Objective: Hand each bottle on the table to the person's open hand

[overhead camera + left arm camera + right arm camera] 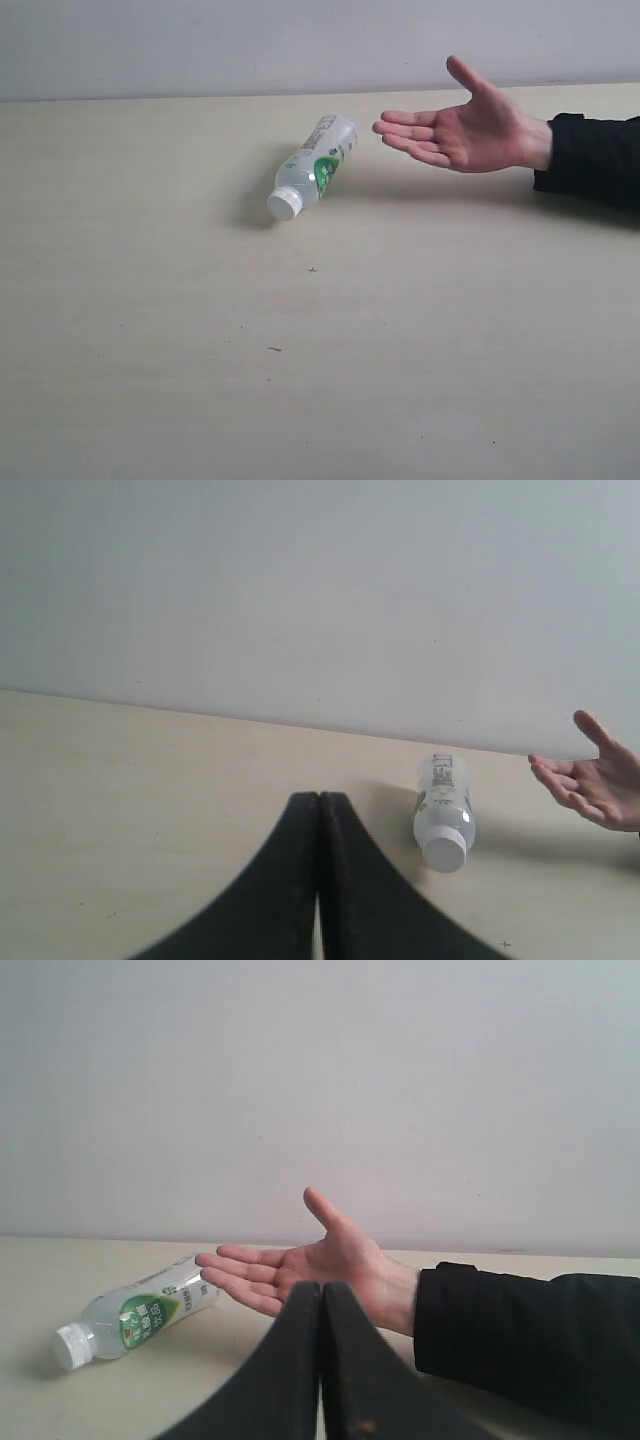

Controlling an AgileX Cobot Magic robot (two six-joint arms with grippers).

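Observation:
One clear bottle (313, 165) with a white cap and a white-green label lies on its side on the table (150, 330), cap toward the camera. It also shows as the bottle (444, 810) and the bottle (135, 1312) in the wrist views. Just right of it the person's open hand (462, 125) is held palm up above the table, with a black sleeve at the wrist. The hand (595, 780) shows at the left wrist view's edge. My left gripper (319, 798) is shut and empty, short of the bottle. My right gripper (321, 1288) is shut and empty, in front of the hand (320, 1265). Neither gripper shows in the exterior view.
A pale wall (300, 45) rises behind the table's far edge. The person's black-sleeved forearm (595, 160) reaches in from the right. A few tiny dark specks (273, 348) dot the tabletop.

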